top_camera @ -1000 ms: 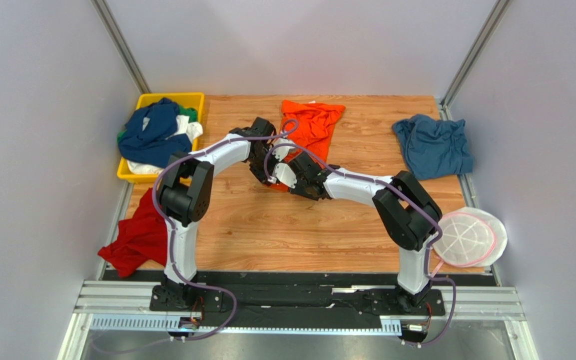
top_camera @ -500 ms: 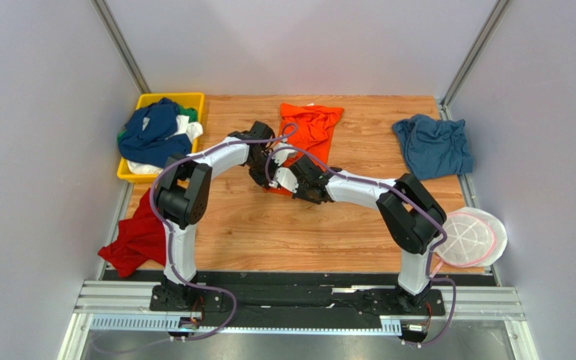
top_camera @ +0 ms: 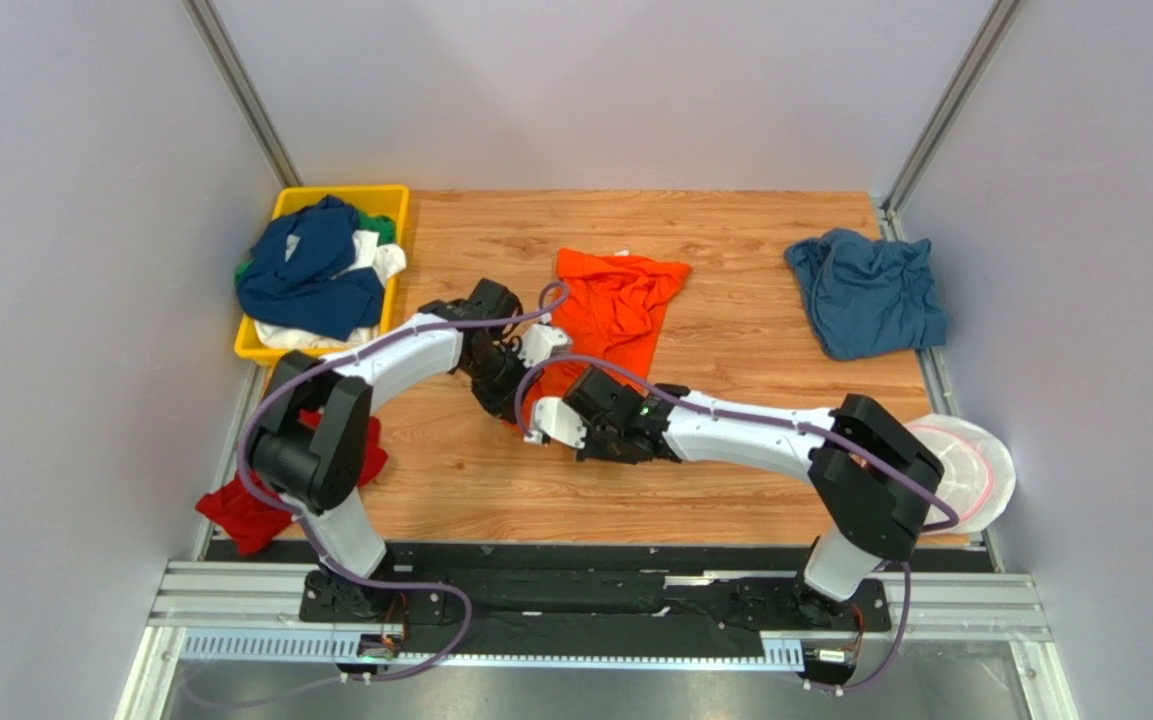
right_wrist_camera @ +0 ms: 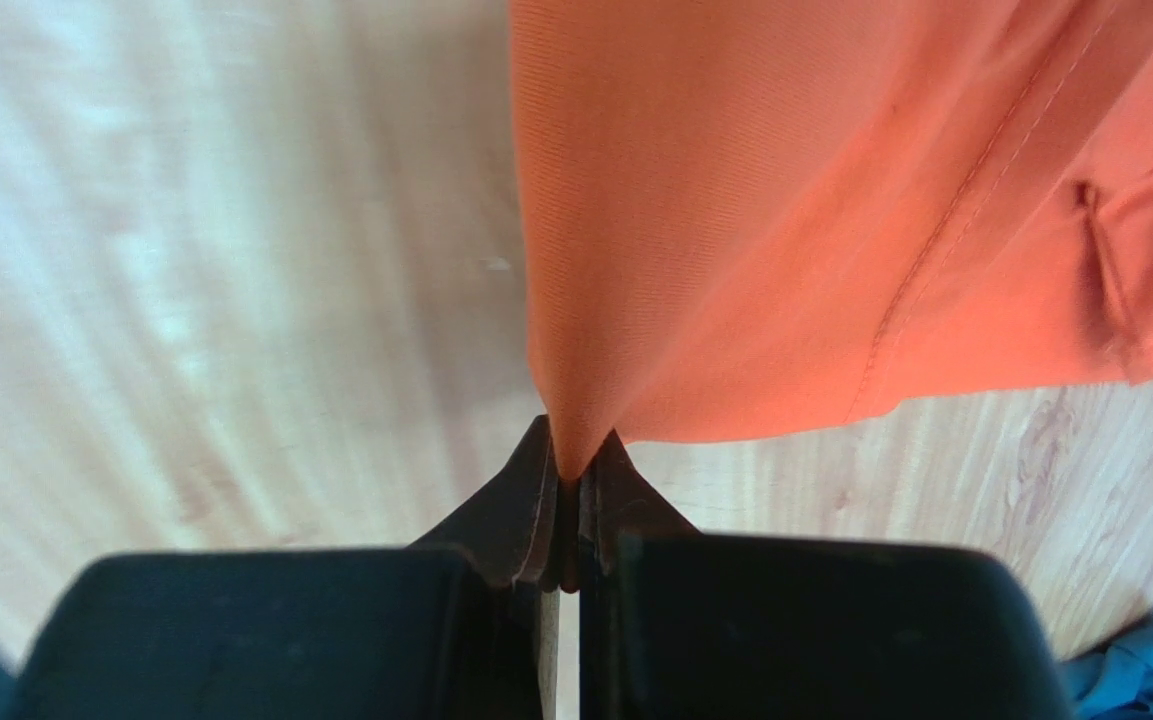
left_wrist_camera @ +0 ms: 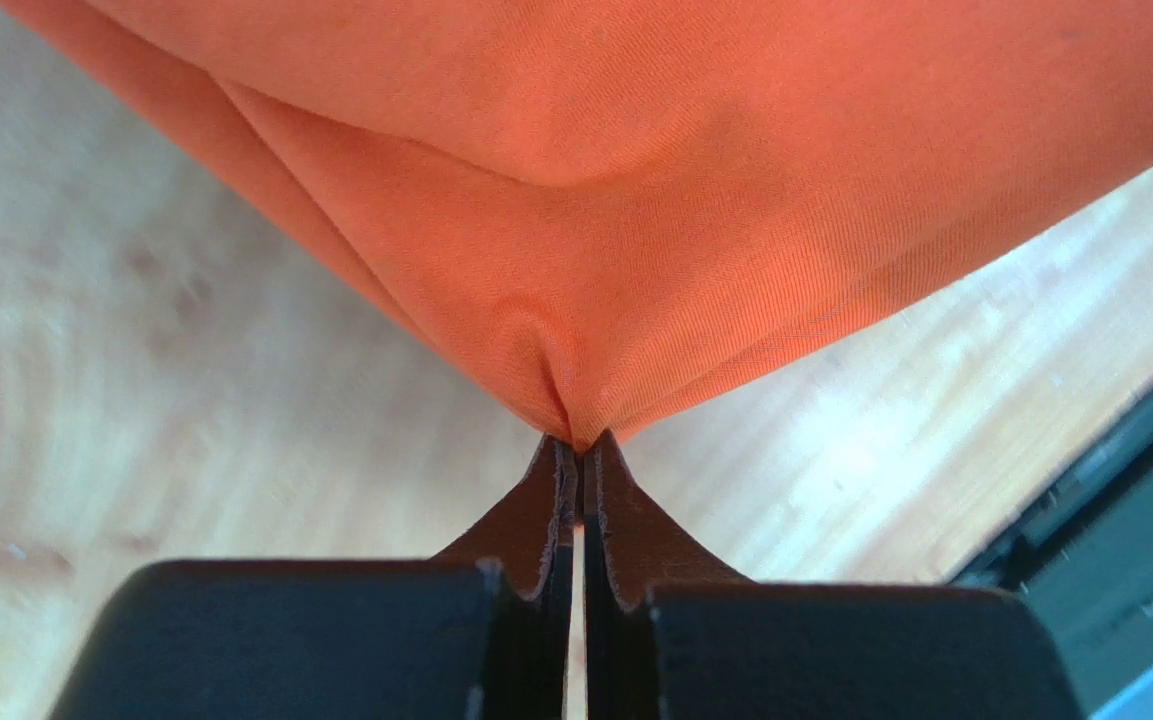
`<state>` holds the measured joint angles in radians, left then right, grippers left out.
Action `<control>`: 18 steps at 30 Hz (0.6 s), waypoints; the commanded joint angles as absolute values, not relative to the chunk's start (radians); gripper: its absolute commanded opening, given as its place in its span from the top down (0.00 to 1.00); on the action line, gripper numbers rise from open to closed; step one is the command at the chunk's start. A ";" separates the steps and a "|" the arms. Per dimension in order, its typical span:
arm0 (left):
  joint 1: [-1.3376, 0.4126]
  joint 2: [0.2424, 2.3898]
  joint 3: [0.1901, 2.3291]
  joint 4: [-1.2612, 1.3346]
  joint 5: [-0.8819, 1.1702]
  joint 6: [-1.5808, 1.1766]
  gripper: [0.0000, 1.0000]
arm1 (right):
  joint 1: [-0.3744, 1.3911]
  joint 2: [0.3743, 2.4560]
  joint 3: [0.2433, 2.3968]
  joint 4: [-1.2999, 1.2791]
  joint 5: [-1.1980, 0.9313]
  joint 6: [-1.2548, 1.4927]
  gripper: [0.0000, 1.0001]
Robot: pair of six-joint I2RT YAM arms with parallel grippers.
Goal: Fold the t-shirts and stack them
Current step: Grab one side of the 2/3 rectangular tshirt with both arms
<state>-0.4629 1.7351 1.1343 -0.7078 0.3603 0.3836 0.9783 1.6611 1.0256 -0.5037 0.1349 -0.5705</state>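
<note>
The bright orange t-shirt (top_camera: 609,305) lies stretched along the middle of the wooden table, its near end held by both grippers. My left gripper (top_camera: 512,393) is shut on a pinch of the orange shirt (left_wrist_camera: 642,225). My right gripper (top_camera: 549,420) is shut on another edge of it (right_wrist_camera: 778,225). The two grippers are close together at the shirt's near end. The steel-blue t-shirt (top_camera: 868,293) lies crumpled at the back right. A red t-shirt (top_camera: 259,495) hangs over the table's left edge. Navy, white and green shirts (top_camera: 307,267) are piled in the tray.
The yellow plastic tray (top_camera: 360,197) stands at the back left corner. A round white-and-pink disc (top_camera: 958,468) sits at the right edge, partly behind my right arm. Grey walls close in the table on three sides.
Both grippers have pulled the orange shirt's near end towards the front and a little left, and the whole shirt has slid forward with them. The other shirts have not moved.
</note>
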 commanded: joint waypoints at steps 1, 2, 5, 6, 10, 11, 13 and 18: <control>-0.457 1.602 1.049 -0.727 0.359 0.396 1.00 | 1.061 1.574 1.003 -0.594 0.121 -0.506 1.00; -0.459 1.585 1.036 -0.733 0.360 0.400 1.00 | 1.074 1.560 1.005 -0.600 0.118 -0.494 1.00; -0.462 1.526 1.008 -0.753 0.373 0.408 1.00 | 1.121 1.539 1.005 -0.611 0.117 -0.488 1.00; -0.462 1.517 1.008 -0.756 0.376 0.408 1.00 | 1.133 1.536 1.008 -0.614 0.129 -0.491 1.00; -0.462 1.490 1.034 -0.772 0.391 0.397 1.00 | 1.138 1.525 1.025 -0.611 0.179 -0.511 1.00; -0.462 1.493 1.045 -0.773 0.393 0.399 1.00 | 1.135 1.519 1.026 -0.606 0.198 -0.517 1.00; -0.462 1.503 1.086 -0.784 0.390 0.396 1.00 | 1.134 1.513 1.037 -0.595 0.247 -0.534 1.00; -0.462 1.532 1.208 -0.792 0.396 0.387 1.00 | 1.111 1.490 1.072 -0.597 0.333 -0.563 1.00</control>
<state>-0.4648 1.5223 1.0977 -0.7929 0.3923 0.3866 1.1313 1.5448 1.0187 -0.5800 0.2256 -0.5297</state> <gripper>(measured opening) 0.011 0.029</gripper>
